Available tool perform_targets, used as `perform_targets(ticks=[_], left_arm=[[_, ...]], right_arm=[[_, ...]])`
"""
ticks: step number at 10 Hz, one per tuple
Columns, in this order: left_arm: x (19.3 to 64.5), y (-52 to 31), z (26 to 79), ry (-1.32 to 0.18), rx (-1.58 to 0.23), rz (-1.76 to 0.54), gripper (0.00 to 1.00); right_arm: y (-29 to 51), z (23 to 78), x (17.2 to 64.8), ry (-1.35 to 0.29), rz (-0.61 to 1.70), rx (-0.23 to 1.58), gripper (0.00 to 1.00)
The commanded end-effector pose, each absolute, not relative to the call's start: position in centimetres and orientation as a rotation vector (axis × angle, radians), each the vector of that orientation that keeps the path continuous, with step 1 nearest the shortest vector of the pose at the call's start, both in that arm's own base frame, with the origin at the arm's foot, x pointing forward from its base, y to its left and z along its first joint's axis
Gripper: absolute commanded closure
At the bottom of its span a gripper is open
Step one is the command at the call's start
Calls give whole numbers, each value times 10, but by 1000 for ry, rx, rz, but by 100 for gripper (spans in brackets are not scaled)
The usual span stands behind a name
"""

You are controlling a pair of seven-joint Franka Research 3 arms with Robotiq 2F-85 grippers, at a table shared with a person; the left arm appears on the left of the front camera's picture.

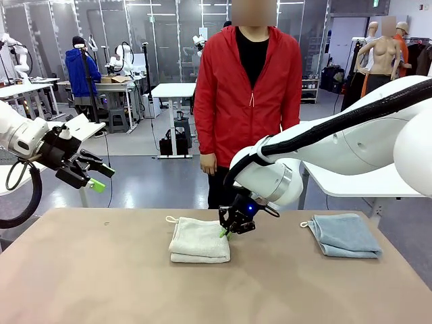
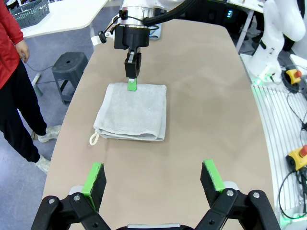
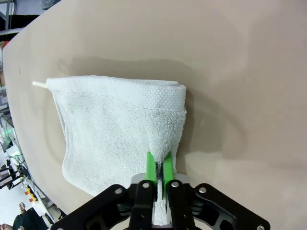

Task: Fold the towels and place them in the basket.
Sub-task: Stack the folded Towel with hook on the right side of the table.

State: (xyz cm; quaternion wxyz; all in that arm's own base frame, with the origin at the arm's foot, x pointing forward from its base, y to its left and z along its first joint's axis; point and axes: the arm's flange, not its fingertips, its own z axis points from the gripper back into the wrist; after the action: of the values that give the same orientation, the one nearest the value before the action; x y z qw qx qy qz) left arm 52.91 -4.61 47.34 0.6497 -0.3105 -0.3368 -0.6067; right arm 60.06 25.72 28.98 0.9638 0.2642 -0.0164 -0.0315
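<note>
Green-padded fingers [image 3: 151,167] of the right gripper [image 1: 228,231] are pinched together on the edge of the cream towel [image 1: 199,239], a small ridge of terry cloth squeezed between them. That towel lies folded in a neat rectangle near the middle of the tan table [image 1: 101,283], its small loop poking out at one corner. Off to the right, well apart from it, the blue-grey towel [image 1: 344,234] lies folded near the table's far edge. The left gripper [image 1: 94,177] hangs in the air above the table's left side, its fingers spread wide with nothing between them. A dark mesh basket [image 2: 29,11] sits on a white table beyond. A person in a red jacket [image 1: 248,91] stands at the far side, arms down.
</note>
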Motion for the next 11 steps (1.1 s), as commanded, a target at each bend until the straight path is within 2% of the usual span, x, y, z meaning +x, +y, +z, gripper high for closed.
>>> perform_targets(ticks=[1,9,10,11], left_arm=[[529,-46,474,-766,-705,-1377,0],[529,-46,474,-766,-705,-1377,0],[529,-46,474,-766,-705,-1377,0],[529,-46,474,-766,-705,-1377,0]], right_arm=[[254,290,599,-28,-51,563,100],[257,290,600,-31,-63,535,100],[257,290,600,-32,-63,534,96],[255,308,595,-84,-38,520,96]])
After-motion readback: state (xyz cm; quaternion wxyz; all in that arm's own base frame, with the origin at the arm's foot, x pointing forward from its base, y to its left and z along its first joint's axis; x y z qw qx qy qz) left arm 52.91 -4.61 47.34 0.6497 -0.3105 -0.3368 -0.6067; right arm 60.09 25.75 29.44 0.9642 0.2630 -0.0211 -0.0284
